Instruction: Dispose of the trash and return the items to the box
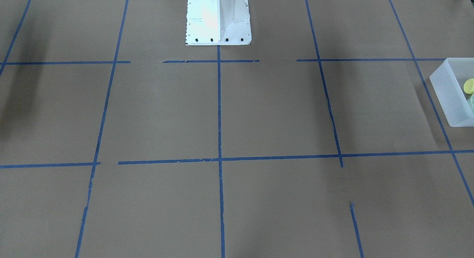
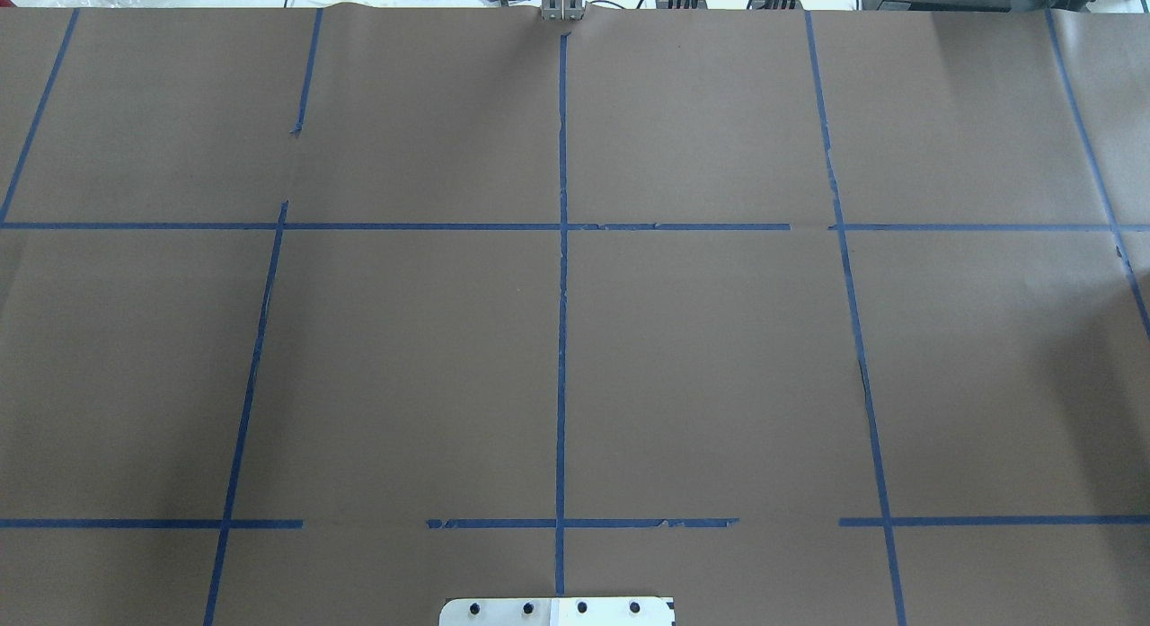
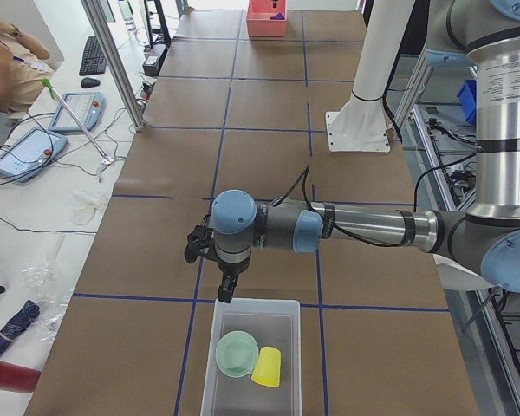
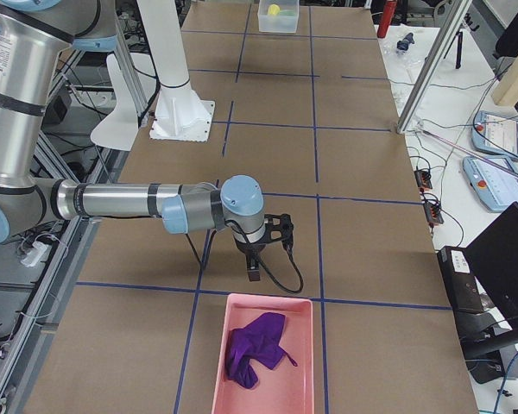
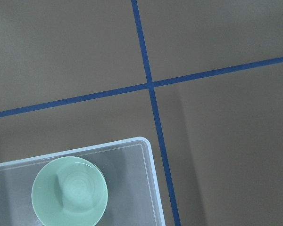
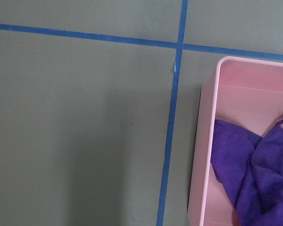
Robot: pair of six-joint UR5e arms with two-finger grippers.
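Brown-papered table [image 2: 404,365] carries box [image 1: 448,91] and pink tray [image 6: 203,141].

The table [image 2: 404,365] is covered edge to edge in matte brown paper, marked into large rectangles by strips of blue tape [image 2: 561,339], some torn or stopping short. Along the side opposite the robot's runs a white bench [image 3: 17,251] strewn with cables, carrying a black keyboard [image 3: 93,55], a mouse [image 3: 90,82], a grey teach pendant [image 3: 26,154] and a black monitor [image 4: 505,250], with a slanted aluminium post [image 3: 113,65] at the table's edge. The light is soft and even, leaving only faint, blurred shadows on the paper.
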